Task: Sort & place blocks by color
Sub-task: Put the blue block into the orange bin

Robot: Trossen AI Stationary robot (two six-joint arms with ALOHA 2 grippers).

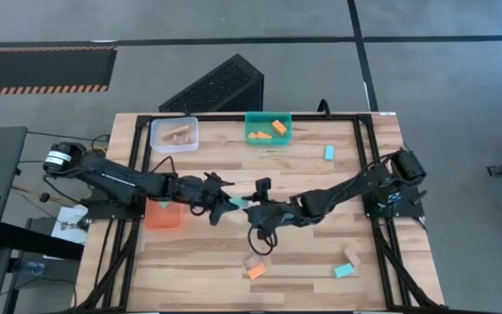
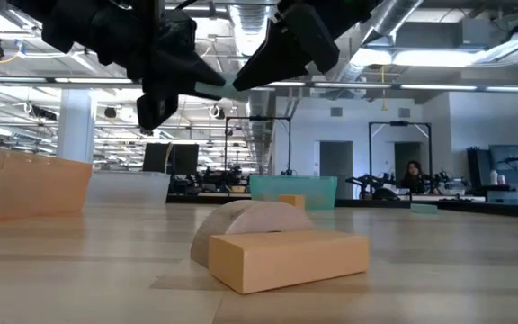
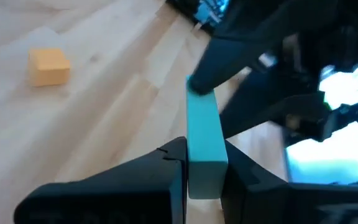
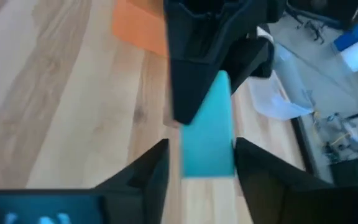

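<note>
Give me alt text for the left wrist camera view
The left gripper is shut on one end of a teal block, while the right gripper meets its far end above the wooden table. An orange block lies beyond.

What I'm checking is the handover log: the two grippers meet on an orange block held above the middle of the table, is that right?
Not quite: it is a teal block, not an orange one, as the left wrist view shows. The rest holds: the left gripper and the right gripper meet on it above the middle of the table.
</note>
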